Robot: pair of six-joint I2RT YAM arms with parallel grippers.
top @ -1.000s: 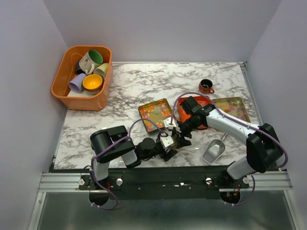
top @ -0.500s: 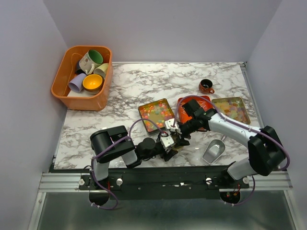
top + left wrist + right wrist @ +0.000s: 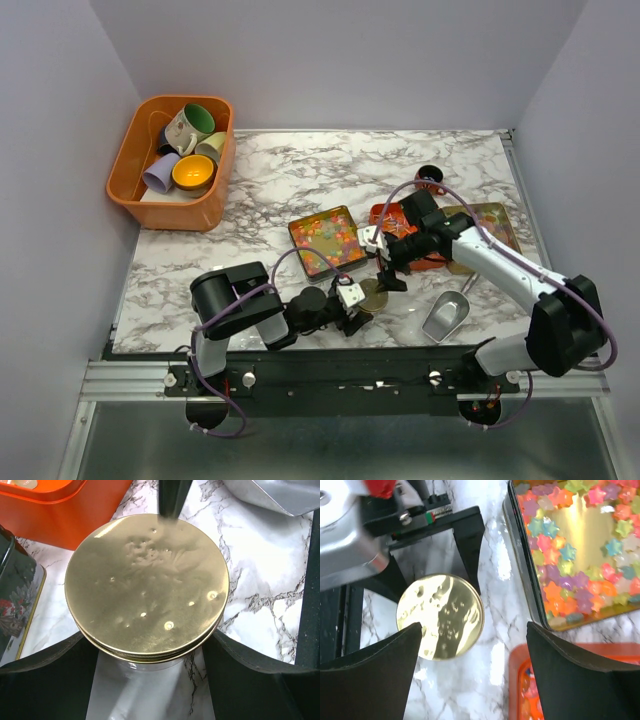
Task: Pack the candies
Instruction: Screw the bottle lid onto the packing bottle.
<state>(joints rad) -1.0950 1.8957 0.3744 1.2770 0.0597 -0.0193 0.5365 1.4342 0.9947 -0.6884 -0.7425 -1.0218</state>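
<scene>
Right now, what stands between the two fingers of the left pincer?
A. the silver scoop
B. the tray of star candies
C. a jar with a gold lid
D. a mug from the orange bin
C: in the left wrist view the gold-lidded jar stands between the fingers of the left pincer, while the silver scoop lies apart on the table.

jar lid [image 3: 147,585]: glossy dimpled gold metal | candies [image 3: 555,595]: glossy | table [image 3: 270,190]: polished marble look | scoop [image 3: 445,317]: matt grey metal

The lidded jar [image 3: 372,293] stands just before the tray [image 3: 293,229] of candies [image 3: 326,238], with the scoop [image 3: 445,316] to its right.
</scene>
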